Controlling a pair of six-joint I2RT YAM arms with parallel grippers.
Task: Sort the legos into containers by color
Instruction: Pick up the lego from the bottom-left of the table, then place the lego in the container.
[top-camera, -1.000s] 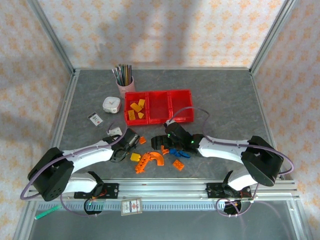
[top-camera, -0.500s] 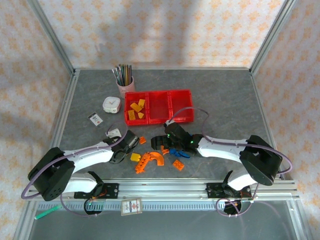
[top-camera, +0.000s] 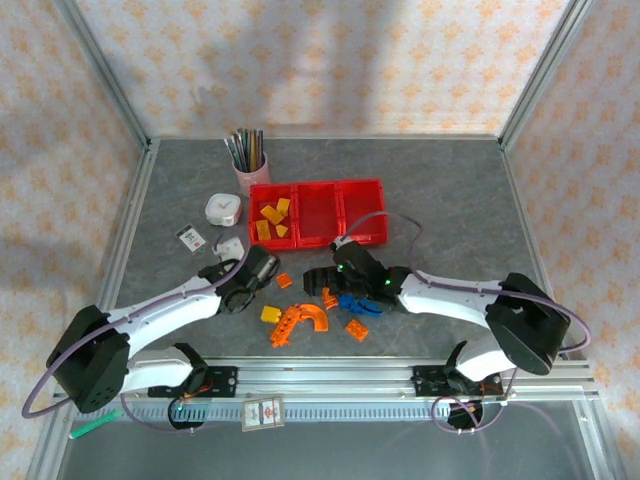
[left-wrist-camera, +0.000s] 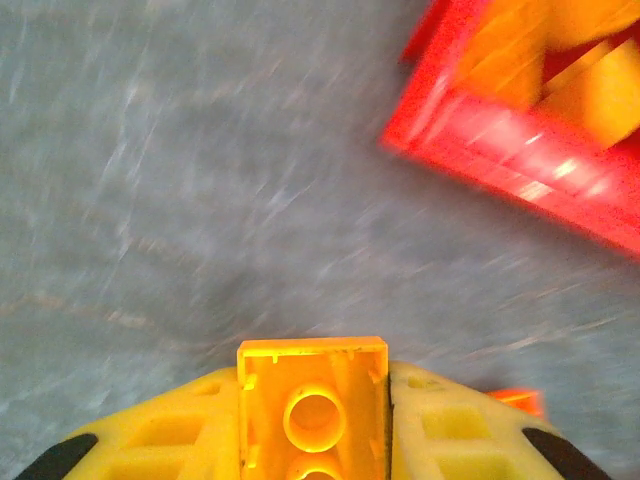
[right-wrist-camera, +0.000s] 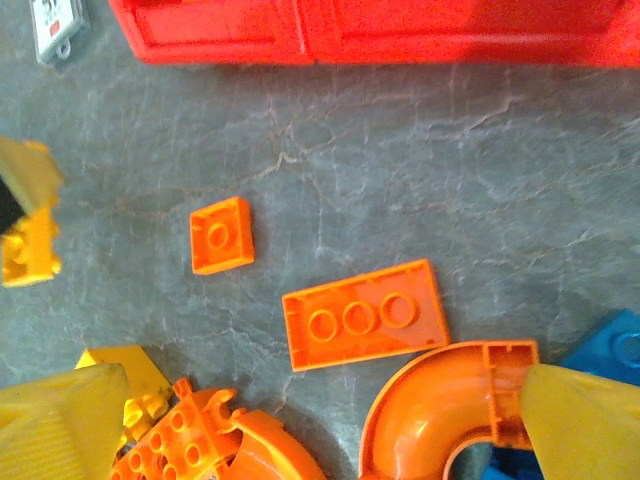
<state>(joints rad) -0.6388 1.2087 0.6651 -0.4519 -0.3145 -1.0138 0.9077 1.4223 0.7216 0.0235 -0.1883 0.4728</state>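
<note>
My left gripper (top-camera: 258, 279) is shut on a yellow block (left-wrist-camera: 313, 398), underside up between its yellow fingers (left-wrist-camera: 450, 425), above bare table in front of the containers (top-camera: 317, 213). The left bin (left-wrist-camera: 520, 150) holds yellow blocks (top-camera: 272, 220). My right gripper (top-camera: 327, 286) hovers open over the loose legos: an orange square (right-wrist-camera: 221, 235), an orange plate (right-wrist-camera: 365, 313), an orange arch (right-wrist-camera: 450, 405), blue pieces (right-wrist-camera: 615, 345), a yellow block (right-wrist-camera: 130, 365) and an orange block (right-wrist-camera: 175, 440). From above these legos are an orange arch (top-camera: 300, 320), a yellow block (top-camera: 270, 314) and blue pieces (top-camera: 357, 304).
A pink cup of pens (top-camera: 248, 165) stands behind the bins. A white round gadget (top-camera: 222, 209) and two small cards (top-camera: 190, 237) lie to the left. Metal frame rails run along the table's edges (top-camera: 130, 230).
My left gripper has shut on the yellow block and moved up and away from the pile, toward the bins. The right arm has barely moved.
</note>
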